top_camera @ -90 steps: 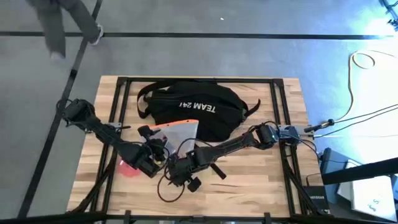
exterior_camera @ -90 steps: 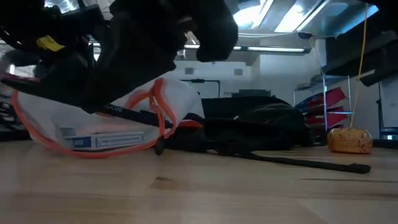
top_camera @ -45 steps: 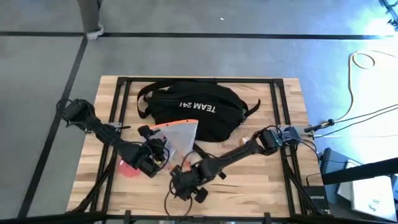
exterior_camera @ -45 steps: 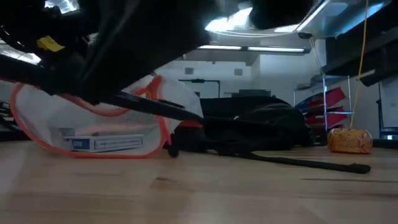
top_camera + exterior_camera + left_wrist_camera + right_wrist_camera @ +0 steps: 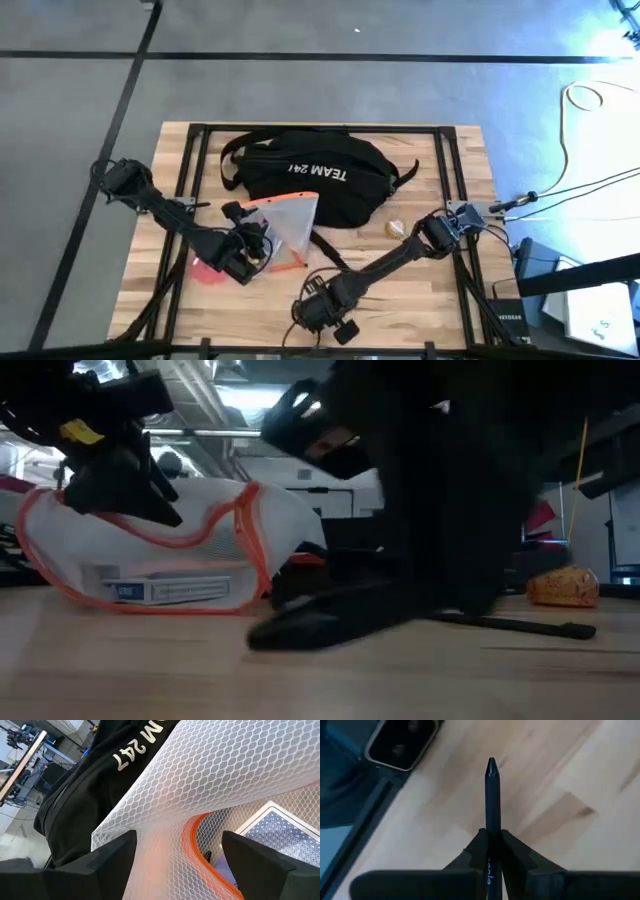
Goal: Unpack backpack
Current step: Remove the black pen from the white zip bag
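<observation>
Looking down from the high view, the backpack [image 5: 310, 178] lies at the far middle of the worktop [image 5: 450, 300], a mesh pouch [image 5: 285, 222] with orange trim against its near edge. The left gripper [image 5: 255, 258] sits at the pouch's near left; the right gripper [image 5: 322, 318] hangs by the near edge.

At table height, the pouch [image 5: 180, 550] stands left, a small boxed item inside, and a yellowish lump [image 5: 562, 585] sits far right.

From the left wrist, spread fingers [image 5: 112, 857] flank the pouch's orange rim.

From the right wrist, the gripper [image 5: 492, 845] pinches a black pen [image 5: 491, 795].
</observation>
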Robot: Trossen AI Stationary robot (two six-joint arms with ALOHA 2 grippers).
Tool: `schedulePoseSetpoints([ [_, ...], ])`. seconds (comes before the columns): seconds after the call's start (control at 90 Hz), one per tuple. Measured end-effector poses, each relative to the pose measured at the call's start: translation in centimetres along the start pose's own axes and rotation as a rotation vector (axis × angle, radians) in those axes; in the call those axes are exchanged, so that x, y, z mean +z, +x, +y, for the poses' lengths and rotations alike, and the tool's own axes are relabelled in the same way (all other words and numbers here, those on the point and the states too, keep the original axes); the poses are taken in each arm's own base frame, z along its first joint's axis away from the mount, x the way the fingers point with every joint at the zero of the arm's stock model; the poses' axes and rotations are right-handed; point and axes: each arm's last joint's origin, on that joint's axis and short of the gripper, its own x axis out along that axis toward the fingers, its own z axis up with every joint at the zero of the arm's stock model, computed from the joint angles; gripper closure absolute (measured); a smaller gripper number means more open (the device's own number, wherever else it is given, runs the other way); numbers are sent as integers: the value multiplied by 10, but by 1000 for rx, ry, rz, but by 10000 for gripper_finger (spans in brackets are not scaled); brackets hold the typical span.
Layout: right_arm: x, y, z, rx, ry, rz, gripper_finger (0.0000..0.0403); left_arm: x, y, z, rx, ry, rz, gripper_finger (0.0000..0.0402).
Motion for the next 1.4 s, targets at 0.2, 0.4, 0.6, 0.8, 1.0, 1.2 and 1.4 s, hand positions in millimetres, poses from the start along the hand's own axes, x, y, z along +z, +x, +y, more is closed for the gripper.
schedulePoseSetpoints([
  [0.2, 1, -6, 15, -93, -9, -6, 386, 0, 0, 0, 0, 1, 1, 121],
  [0.4, -1, -5, 22, -131, -3, 7, 386, 0, 0, 0, 0, 1, 1, 121],
  [0.6, -20, 3, 20, -153, 28, 29, 386, 0, 0, 0, -1, 1, 2, 121],
  [0.8, -52, -12, 18, -246, 92, -63, 386, 0, 0, 0, 0, 0, 3, 121],
  [1.0, -110, -35, 20, -331, 275, -189, 386, 0, 1, 0, 0, -1, 3, 121],
  [1.2, -196, -42, 22, -354, 605, -230, 386, 0, 1, 0, 0, -1, 3, 121],
  [1.4, -251, -50, 22, -358, 793, -358, 386, 1, 1, 1, 8, -8, -3, 121],
])
